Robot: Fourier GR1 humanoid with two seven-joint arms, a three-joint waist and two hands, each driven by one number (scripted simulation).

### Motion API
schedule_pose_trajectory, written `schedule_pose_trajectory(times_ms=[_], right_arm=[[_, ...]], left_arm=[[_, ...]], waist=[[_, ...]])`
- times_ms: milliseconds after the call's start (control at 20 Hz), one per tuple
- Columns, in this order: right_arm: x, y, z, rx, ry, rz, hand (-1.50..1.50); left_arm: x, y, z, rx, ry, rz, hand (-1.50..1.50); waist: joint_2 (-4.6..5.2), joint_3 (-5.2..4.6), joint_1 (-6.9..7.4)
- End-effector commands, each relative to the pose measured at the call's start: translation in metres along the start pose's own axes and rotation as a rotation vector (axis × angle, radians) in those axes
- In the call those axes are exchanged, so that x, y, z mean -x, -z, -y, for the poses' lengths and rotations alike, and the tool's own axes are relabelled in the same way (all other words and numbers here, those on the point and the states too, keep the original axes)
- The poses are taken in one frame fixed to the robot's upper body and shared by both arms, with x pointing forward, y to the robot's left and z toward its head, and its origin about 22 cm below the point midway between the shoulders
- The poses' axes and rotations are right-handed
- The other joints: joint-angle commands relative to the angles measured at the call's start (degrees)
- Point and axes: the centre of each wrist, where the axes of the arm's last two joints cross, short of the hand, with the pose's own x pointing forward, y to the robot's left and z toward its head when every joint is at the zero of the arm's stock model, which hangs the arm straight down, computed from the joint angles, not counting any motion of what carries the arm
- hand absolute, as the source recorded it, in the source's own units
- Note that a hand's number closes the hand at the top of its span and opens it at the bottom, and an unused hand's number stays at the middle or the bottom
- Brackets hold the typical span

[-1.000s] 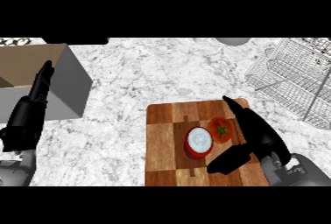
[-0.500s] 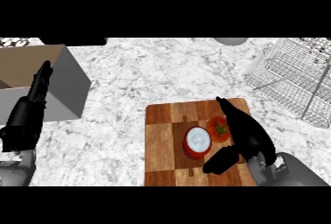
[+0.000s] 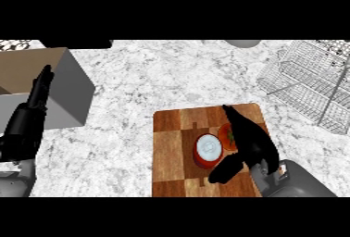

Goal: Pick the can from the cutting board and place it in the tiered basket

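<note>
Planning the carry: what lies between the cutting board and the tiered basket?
Head view: only bare marble counter lies between the cutting board and the tiered basket.

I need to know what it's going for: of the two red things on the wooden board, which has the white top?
The red can, standing left of the right hand; the red tomato-like item lies partly hidden under its fingers.

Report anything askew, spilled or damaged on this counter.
Nothing stands out. The can stands upright on the cutting board, the right hand open beside it. The tiered basket looks intact, and nothing is spilled.
</note>
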Motion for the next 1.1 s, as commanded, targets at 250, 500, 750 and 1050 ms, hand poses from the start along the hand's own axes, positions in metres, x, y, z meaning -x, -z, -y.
schedule_pose_trajectory(times_ms=[250,500,750,1050], right_arm=[[-0.014,0.002,-0.013,-0.031,-0.010,-0.200,-1.50],[-0.015,0.009,-0.035,-0.046,0.016,-0.215,-1.50],[-0.014,0.020,-0.029,-0.074,0.034,-0.222,-1.50],[0.001,0.041,-0.050,-0.097,0.039,-0.241,-1.50]], left_arm=[[0.037,-0.005,0.000,0.037,-0.005,-0.216,0.00],[0.040,-0.014,0.000,0.038,-0.016,-0.213,0.00],[0.038,-0.013,0.008,0.044,-0.010,-0.201,0.00],[0.031,-0.005,0.008,0.029,-0.015,-0.209,0.00]], waist=[[1.18,-1.28,-0.42],[1.14,-1.25,0.21],[1.27,-1.21,0.22],[1.48,-1.11,0.47]])
